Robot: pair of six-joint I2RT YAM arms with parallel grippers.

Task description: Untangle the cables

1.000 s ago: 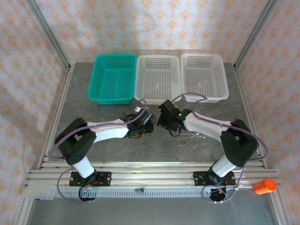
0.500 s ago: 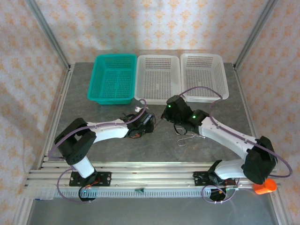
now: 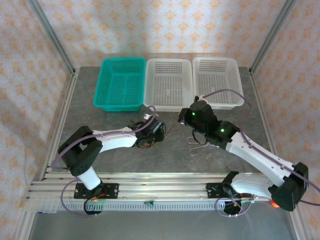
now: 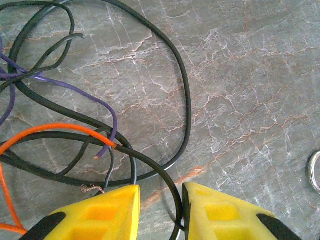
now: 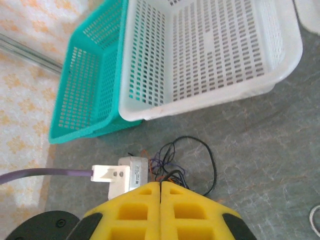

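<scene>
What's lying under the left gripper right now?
The tangle of thin black, orange and purple cables on the grey marbled table. One black cable runs between the left gripper's yellow foam fingers; where the strands go beneath them is covered.

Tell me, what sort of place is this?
Likely a robot test cell, not a home: two arms bolted to a metal rail, patterned screens boxing in the table, baskets and tangled cables laid out.

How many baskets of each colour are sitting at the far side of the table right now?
Teal: 1, the teal basket
White: 2, the middle white basket and the right white basket
Total: 3 baskets
</scene>
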